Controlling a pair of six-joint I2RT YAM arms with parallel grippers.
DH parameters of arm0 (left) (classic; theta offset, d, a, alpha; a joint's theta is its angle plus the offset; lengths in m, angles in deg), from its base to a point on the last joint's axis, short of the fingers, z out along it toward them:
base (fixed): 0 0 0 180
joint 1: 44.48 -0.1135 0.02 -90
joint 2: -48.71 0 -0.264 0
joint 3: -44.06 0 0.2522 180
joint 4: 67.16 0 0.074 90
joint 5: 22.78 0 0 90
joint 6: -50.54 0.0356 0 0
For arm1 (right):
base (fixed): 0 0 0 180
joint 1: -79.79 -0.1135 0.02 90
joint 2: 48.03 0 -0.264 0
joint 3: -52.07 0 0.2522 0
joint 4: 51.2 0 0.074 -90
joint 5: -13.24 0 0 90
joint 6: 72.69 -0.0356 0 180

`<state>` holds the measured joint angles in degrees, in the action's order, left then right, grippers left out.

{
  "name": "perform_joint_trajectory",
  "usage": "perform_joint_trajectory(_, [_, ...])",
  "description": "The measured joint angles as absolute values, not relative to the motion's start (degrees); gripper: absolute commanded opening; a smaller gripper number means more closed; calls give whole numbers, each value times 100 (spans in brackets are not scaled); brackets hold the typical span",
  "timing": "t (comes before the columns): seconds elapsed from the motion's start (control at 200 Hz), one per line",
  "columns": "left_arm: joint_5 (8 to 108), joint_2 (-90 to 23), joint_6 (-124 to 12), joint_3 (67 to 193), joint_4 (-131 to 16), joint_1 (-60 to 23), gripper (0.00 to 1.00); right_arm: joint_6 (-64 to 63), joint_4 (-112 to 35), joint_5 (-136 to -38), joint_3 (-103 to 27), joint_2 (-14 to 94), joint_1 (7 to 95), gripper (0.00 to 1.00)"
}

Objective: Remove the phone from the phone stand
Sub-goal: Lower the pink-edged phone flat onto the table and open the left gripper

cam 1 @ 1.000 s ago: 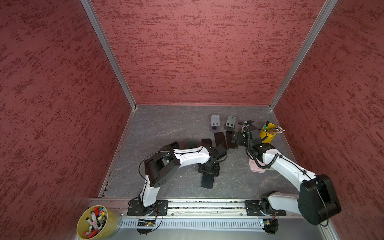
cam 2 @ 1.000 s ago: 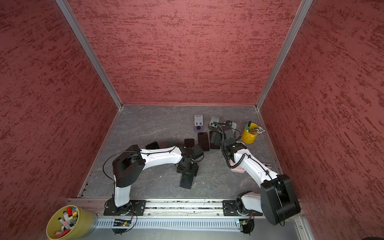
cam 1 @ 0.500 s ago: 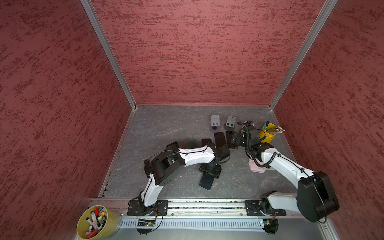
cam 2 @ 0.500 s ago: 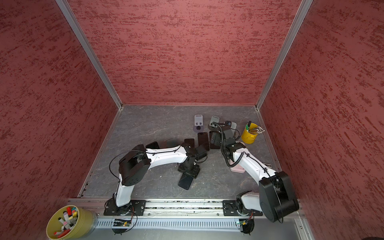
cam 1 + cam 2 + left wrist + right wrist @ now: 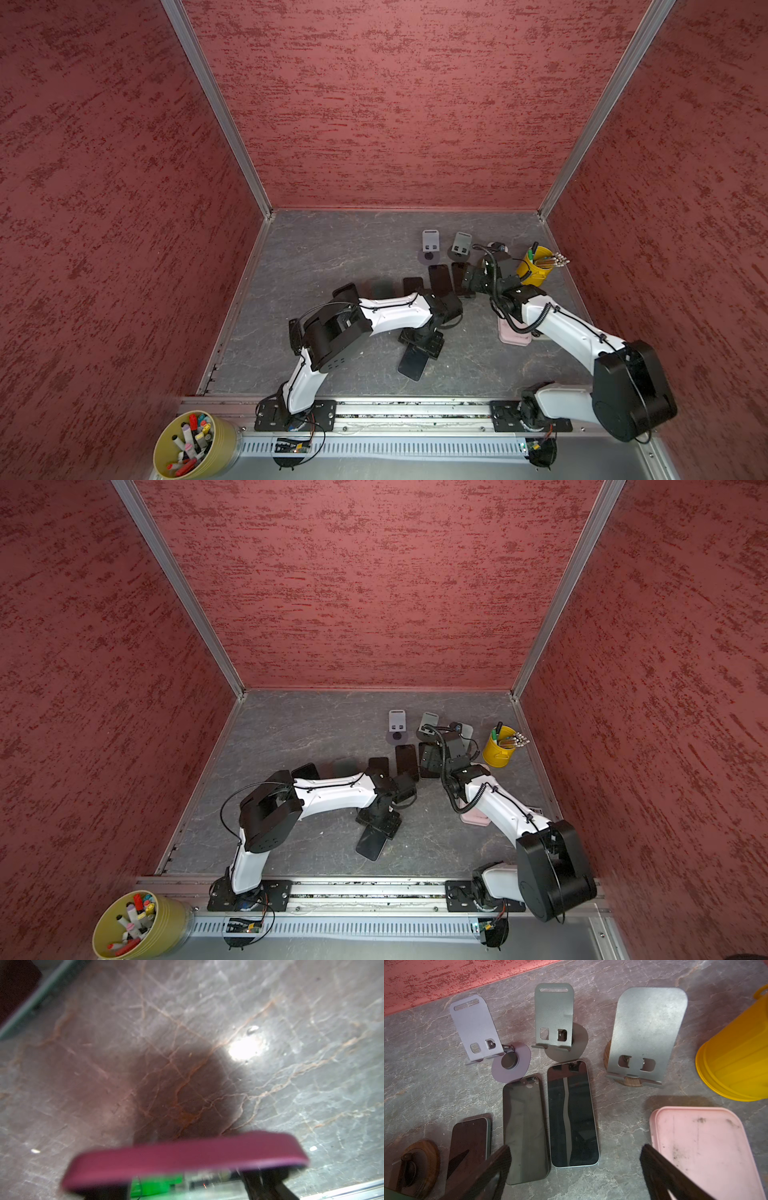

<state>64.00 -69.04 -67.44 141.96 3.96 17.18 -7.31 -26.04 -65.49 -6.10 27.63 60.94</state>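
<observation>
A dark phone (image 5: pixel 413 361) with a maroon edge (image 5: pixel 187 1157) lies tilted low over the front middle of the table, clear of every phone stand. My left gripper (image 5: pixel 424 341) is easing open at its far end, and the phone spans the gap between the fingers (image 5: pixel 266 1184). Three bare stands stand at the back: purple (image 5: pixel 475 1028), grey (image 5: pixel 554 1016) and a large grey one on a wooden base (image 5: pixel 645 1032). My right gripper (image 5: pixel 575 1169) hangs open over the table by two flat phones (image 5: pixel 571 1113), holding nothing.
Several more phones (image 5: pixel 440 278) lie flat in a row mid-table. A pink tray (image 5: pixel 708 1147) lies beside the right gripper. A yellow cup of pens (image 5: pixel 536 270) stands at the back right. A wooden stand base (image 5: pixel 415 1163) sits by the row. An olive marker cup (image 5: pixel 191 444) stands beyond the front rail.
The left arm's elbow has shifted slightly right while its gripper and the phone stay almost in place. The right gripper has stayed almost still over the flat phones.
</observation>
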Motion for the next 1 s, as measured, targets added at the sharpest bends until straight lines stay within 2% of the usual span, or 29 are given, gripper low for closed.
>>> perform_joint_trajectory(1.002, [6913,-6771,-6766,14015,-102,1880,80,-733,-2551,-6547,-610,2606,6094,99])
